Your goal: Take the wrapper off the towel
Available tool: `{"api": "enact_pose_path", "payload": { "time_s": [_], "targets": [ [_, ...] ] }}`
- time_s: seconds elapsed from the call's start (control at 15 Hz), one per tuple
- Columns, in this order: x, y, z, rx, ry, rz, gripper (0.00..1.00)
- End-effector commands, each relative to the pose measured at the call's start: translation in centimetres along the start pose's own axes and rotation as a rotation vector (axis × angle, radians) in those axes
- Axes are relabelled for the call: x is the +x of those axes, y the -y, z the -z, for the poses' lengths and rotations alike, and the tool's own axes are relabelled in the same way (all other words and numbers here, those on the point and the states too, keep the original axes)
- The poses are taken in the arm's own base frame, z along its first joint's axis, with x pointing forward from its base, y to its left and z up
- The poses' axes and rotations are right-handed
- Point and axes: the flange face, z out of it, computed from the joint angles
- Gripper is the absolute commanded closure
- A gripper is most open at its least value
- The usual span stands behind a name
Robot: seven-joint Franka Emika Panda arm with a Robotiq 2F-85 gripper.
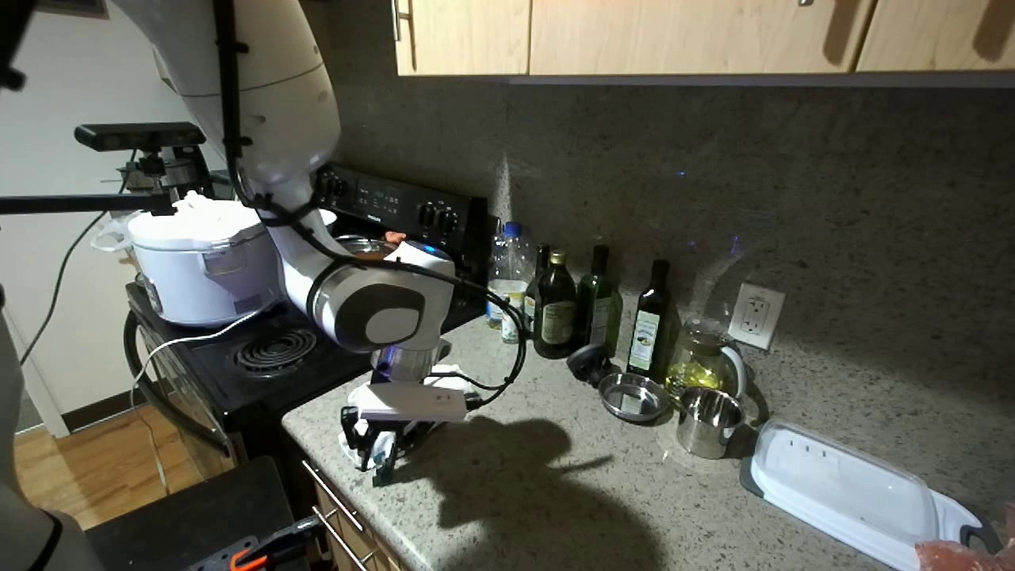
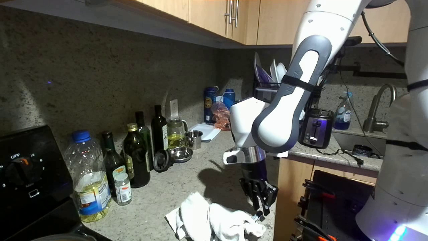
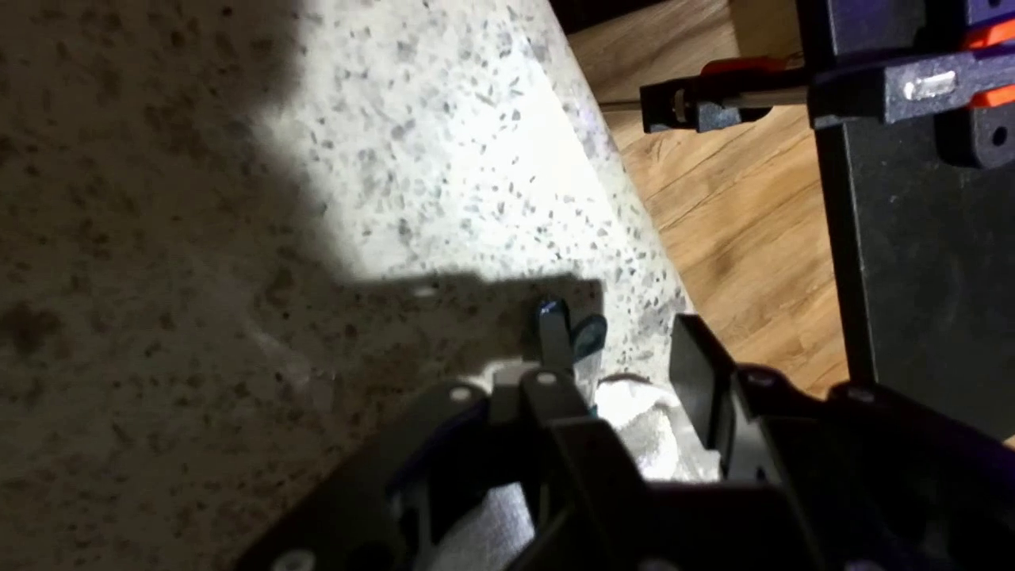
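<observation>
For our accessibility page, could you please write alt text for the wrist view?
An open black pincer hangs over a speckled counter, with part of a white towel visible through its gap and a small dark object with two rounded tips, hard to identify, nearby. Past the counter's edge are wooden floor and a black surface with a clamp.

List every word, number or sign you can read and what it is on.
"OFF": stove control panel, above the knob.
"3": same panel, lower left.
Too small or blurred: other panel markings; labels on plastic oil bottle, dark glass bottles, glass jar, dark blue bottle; arm lettering.
</observation>
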Motion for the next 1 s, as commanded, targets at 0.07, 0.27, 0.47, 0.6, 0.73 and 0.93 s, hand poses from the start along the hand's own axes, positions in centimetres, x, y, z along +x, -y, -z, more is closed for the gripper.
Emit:
{"api": "enact_pose_path", "payload": {
  "time_s": [0.07, 0.27, 0.47, 0.6, 0.73, 0.93],
  "targets": [
    [-0.3, 0.2, -0.4, 0.029, -0.001, -0.002, 0.35],
    [-0.2, 0.2, -0.7, 0.033, 0.003, -0.003, 0.48],
    [-0.2, 0.1, -0.9, 0.039, 0.006, -0.001, 0.73],
    [-0.2, 0.1, -1.1, 0.043, 0.007, -0.002, 0.9],
    [-0.2, 0.2, -1.3, 0.047, 0.01, -0.002, 0.98],
    [-0.1, 0.2, -1.4, 0.048, 0.016, 0.001, 1.0]
  ]
}}
